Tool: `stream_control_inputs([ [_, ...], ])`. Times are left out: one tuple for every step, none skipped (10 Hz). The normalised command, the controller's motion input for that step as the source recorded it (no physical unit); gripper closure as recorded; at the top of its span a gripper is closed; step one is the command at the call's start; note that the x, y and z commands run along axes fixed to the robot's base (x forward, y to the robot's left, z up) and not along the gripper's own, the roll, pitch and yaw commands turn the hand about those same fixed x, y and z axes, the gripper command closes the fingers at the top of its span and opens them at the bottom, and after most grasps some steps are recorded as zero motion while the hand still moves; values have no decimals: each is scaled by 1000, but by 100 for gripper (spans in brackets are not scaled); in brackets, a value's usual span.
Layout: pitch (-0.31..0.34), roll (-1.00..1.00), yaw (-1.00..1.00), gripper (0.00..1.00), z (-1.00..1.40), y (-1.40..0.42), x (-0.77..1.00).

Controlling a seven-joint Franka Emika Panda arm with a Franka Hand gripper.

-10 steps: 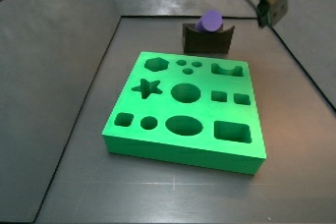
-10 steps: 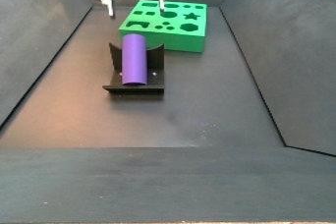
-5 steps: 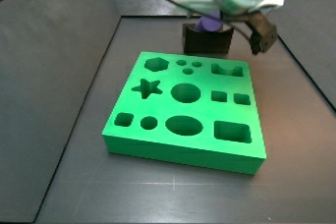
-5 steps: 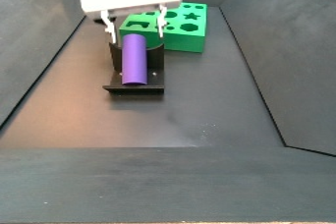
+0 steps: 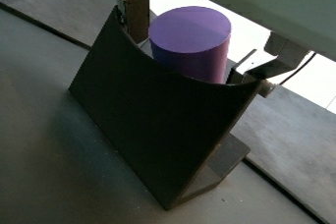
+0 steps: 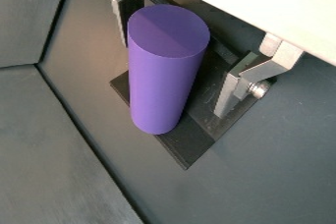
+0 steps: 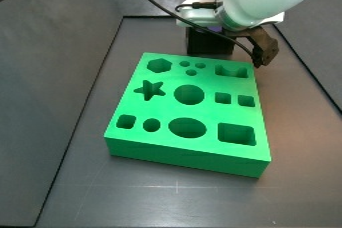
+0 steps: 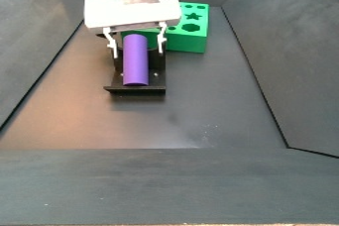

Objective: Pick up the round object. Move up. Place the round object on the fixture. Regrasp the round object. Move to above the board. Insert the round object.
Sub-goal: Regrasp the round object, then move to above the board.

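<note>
The round object (image 8: 134,57) lies lengthwise in the notch of the fixture (image 8: 135,86) on the dark worktop (image 8: 185,121), just near of the green board (image 8: 185,29). The gripper (image 8: 134,40) is lowered over the peg's far end, its fingers (image 6: 247,79) spread on either side of it and apart from it in both wrist views, so nothing is grasped.

The round object (image 8: 134,57) is a plain, even purple, lying in the dark grey-black fixture (image 8: 137,84). Behind the fixture, the board (image 7: 187,107) is bright green, its cut-outs a darker green. Over the fixture, the hand (image 8: 134,44) has a white body and silver fingers (image 6: 245,78). Around the fixture, the counter (image 8: 199,111) is matte dark grey.
</note>
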Motion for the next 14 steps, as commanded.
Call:
stream_control_inputs([
  [-59, 42, -34, 0, -168, -14, 21],
  [-59, 41, -34, 0, -168, -14, 21],
  [-58, 41, -33, 0, -168, -14, 21],
  [-57, 40, -32, 0, -168, -14, 21],
  [0, 0, 0, 100, 0, 0, 0],
  [72, 101, 63, 100, 1000, 121, -12],
  [60, 80, 62, 100, 1000, 116, -11],
  [47, 41, 61, 100, 1000, 107, -16],
  [32, 7, 61, 100, 1000, 102, -20],
  [16, -37, 59, 100, 1000, 96, -22],
  [3, -56, 55, 100, 1000, 91, -26],
  [-5, -57, 49, 100, 1000, 87, -29],
  [-13, -53, 39, 100, 1000, 80, -32],
  [-23, -52, 23, 100, 1000, 71, -38],
])
